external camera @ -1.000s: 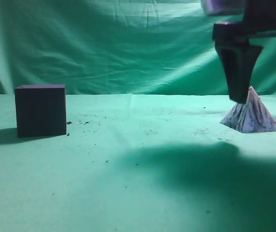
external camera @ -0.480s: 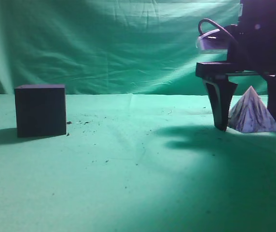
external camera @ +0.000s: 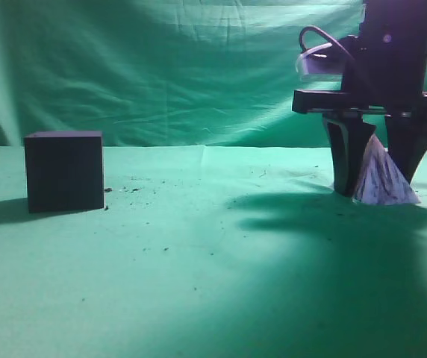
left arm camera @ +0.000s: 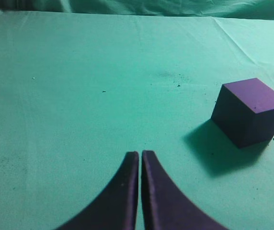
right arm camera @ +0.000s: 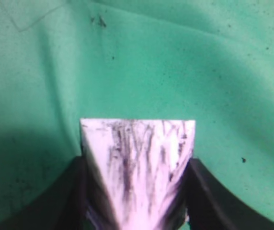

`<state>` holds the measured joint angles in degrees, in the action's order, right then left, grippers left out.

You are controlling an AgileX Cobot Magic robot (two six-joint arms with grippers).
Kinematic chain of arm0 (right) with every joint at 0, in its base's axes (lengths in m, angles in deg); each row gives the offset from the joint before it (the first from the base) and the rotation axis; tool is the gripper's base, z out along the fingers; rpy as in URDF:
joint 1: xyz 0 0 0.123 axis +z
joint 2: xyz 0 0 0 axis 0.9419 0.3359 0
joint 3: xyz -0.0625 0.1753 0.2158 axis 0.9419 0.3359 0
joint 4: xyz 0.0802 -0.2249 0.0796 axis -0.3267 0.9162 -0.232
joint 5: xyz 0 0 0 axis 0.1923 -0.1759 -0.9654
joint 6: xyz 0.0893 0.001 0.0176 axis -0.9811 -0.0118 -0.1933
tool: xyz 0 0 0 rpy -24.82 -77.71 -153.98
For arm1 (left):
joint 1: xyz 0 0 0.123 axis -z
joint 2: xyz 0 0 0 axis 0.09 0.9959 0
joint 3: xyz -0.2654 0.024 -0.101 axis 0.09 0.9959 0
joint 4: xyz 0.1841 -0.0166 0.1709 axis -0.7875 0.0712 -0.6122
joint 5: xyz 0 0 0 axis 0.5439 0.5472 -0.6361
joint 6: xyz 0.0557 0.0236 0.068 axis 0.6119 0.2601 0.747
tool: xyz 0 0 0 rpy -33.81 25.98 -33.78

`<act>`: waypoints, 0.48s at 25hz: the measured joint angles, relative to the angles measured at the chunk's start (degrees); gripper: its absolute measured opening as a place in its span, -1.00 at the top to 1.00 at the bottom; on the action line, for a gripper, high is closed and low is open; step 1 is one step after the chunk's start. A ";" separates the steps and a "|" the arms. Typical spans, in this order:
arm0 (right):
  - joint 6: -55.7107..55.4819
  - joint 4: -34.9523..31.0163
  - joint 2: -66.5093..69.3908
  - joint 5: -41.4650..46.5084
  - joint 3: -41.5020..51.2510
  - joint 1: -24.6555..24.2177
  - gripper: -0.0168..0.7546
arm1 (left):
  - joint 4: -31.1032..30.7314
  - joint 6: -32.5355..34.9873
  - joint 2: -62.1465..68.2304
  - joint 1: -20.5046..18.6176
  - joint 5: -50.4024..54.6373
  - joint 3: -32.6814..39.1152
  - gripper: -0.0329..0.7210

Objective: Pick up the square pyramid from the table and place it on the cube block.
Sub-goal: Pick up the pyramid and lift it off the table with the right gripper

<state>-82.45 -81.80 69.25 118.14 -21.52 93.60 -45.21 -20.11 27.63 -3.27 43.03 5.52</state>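
at far right, the right gripper [external camera: 375, 179] has narrowed since half a second ago, jaws now pressing the pyramid [external camera: 381, 183] (grasp apparently made). lift comes next; cube [external camera: 65, 171] waits well apart, left gripper [left arm camera: 140, 165] closed on nothing.

The right gripper [external camera: 375, 190] is seen in the exterior view as a dark, near-black body with a flat crossbar, from which two broad fingers [external camera: 346, 160] taper downward to narrow tips. A pale, glossy housing is mounted at its upper left, and a dark cable is looped over it. In the right wrist view the fingers [right arm camera: 65, 201] appear as matte black wedges. The left gripper [left arm camera: 140, 158] is shown with two dark purple-black fingers [left arm camera: 115, 201], curved outward toward their bases, smooth and unmarked
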 joint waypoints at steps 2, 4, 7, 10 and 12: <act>-0.20 0.11 0.36 1.83 -1.47 0.00 -0.01 | 0.00 0.00 0.00 0.00 0.00 0.00 0.91; -0.20 0.84 0.75 4.46 -3.79 0.00 -0.01 | 0.00 0.00 0.00 0.00 0.00 0.00 0.91; -0.10 1.82 0.14 6.40 -8.31 0.00 -0.01 | 0.00 0.00 0.00 0.00 0.00 0.00 0.91; 0.63 1.68 -2.62 8.96 -14.04 0.00 -0.01 | 0.00 0.00 0.00 0.00 0.00 0.00 0.91; 1.96 0.43 -4.04 12.02 -18.39 0.10 -0.01 | 0.00 0.00 0.00 0.00 0.00 0.00 0.91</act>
<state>-80.49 -81.38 65.21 130.16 -39.91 93.70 -45.21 -20.11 27.63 -3.27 43.03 5.52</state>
